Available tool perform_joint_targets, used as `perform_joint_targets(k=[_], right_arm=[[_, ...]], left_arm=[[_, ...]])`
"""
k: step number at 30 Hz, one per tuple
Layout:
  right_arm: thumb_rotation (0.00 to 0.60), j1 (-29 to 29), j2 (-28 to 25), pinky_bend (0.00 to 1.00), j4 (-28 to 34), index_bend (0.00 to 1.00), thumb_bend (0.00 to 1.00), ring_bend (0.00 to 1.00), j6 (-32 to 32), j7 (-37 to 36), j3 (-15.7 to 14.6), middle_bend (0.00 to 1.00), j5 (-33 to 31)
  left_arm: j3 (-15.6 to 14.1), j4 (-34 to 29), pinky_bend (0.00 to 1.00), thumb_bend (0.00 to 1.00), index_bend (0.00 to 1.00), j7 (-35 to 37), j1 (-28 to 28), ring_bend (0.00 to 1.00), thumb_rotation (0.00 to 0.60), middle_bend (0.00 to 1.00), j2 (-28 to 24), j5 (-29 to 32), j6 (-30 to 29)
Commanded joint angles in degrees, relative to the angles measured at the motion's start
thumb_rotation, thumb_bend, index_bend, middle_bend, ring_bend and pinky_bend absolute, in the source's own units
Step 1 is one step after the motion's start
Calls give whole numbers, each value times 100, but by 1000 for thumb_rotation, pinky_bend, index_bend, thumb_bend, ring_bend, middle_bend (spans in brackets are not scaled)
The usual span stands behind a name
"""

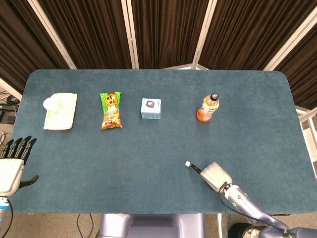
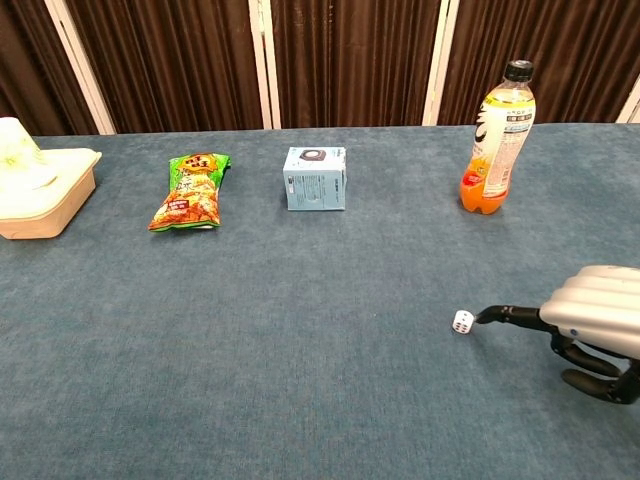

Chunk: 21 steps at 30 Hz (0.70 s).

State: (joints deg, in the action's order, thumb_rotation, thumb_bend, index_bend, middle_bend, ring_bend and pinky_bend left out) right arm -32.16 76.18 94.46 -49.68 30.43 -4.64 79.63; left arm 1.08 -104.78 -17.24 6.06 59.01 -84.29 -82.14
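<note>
One small die [image 2: 461, 322] lies loose on the table [image 1: 148, 144] in its front half, a little right of the middle, not lifted. The right hand [image 2: 590, 330] sits low just beside it, one fingertip at the die, gripping nothing. The left hand [image 1: 11, 166] hangs open off the front left corner.

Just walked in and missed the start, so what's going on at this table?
The right robot hand reaches one dark fingertip to a small white die on the blue felt table, without gripping it. The left robot hand hangs open at the table's edge. The orange drink bottle stands untouched.
</note>
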Motion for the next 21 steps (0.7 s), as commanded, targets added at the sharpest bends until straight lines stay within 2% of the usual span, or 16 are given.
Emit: perform_joint_targets(k=[1, 8, 10, 12, 14, 15, 17, 19, 20, 21], right_arm=[[600, 29, -85, 1000, 49, 43, 547, 740, -89, -103, -49, 775, 136], [600, 101, -304, 994, 259, 43, 546, 740, -405, -337, -88, 775, 518], [600, 166, -426, 925, 380, 43, 530, 736, -638, -404, -83, 774, 690], [600, 304, -609, 768, 538, 43, 498, 695, -1085, -571, -68, 740, 975], [600, 484, -774, 473, 603, 43, 385, 539, -1620, -833, -50, 598, 1283], [600, 644, -892, 367, 628, 43, 320, 460, -2047, -999, -29, 527, 1455], [600, 926, -1048, 105, 579, 35, 101, 187, -2698, -1254, -24, 287, 1704], [600, 1112, -1157, 11, 559, 13, 8, 37, -3059, -1404, -16, 105, 1774], [600, 1214, -1235, 0, 566, 2, 0, 3, -3225, -1505, -21, 37, 1782], [600, 1310, -1314, 0, 576, 0, 0, 0, -3372, -1600, -19, 12, 1770]], left_arm=[[-7, -12, 0, 0, 0, -26, 3, 0, 600, 0, 9, -7, 0], [-16, -35, 0, 0, 0, -50, -6, 0, 600, 0, 16, -22, -26], [-19, -41, 0, 0, 0, -48, -11, 0, 600, 0, 13, -32, -38], [-20, -51, 0, 0, 0, -23, -18, 0, 600, 0, 2, -48, -59], [-17, -72, 0, 0, 0, 14, -16, 0, 600, 0, -17, -83, -79], [-19, -96, 0, 0, 0, 41, -21, 0, 600, 0, -38, -130, -108], [-29, -127, 0, 0, 0, 97, -35, 0, 600, 0, -78, -207, -159], [-31, -141, 0, 0, 0, 140, -49, 0, 600, 0, -104, -246, -197], [-32, -144, 0, 0, 0, 165, -58, 0, 600, 0, -118, -263, -220], [-35, -144, 0, 0, 0, 193, -68, 0, 600, 0, -130, -281, -242]])
